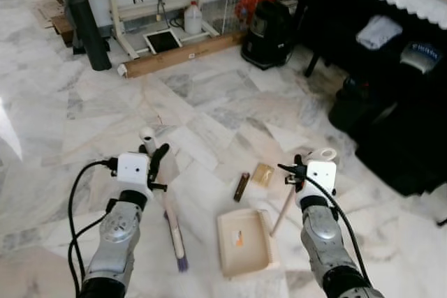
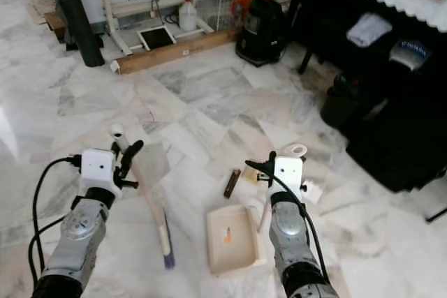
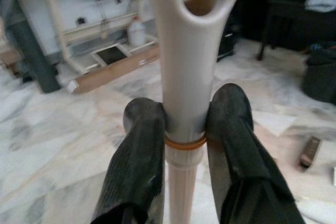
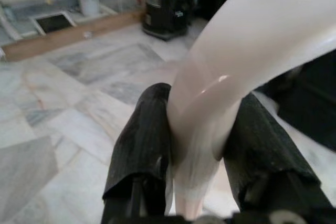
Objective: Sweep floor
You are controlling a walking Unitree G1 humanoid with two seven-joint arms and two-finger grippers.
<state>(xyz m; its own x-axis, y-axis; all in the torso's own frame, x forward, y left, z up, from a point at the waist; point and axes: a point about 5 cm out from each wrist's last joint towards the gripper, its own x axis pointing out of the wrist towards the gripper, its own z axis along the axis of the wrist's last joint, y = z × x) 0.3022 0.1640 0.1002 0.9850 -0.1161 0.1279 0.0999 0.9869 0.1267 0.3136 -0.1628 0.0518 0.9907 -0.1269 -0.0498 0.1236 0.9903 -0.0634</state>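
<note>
A cream broom (image 1: 173, 225) slants down to the marble floor, its purple bristles (image 1: 181, 263) near my left arm. My left gripper (image 1: 155, 155) is shut on the broom handle (image 3: 185, 72) just below its hanging loop. A cream dustpan (image 1: 243, 242) lies flat on the floor between my arms. Its long handle (image 1: 285, 209) rises to my right gripper (image 1: 296, 171), which is shut on the handle's top (image 4: 231, 66). Beyond the pan lie a dark brown bar (image 1: 242, 186) and a tan scrap (image 1: 262, 174).
A black vacuum-like unit (image 1: 267, 33) stands ahead, with a wooden plank (image 1: 181, 55) and a white jug (image 1: 193, 17) to its left. A dark pole (image 1: 87, 26) rises at far left. Black bags and furniture (image 1: 405, 137) crowd the right side.
</note>
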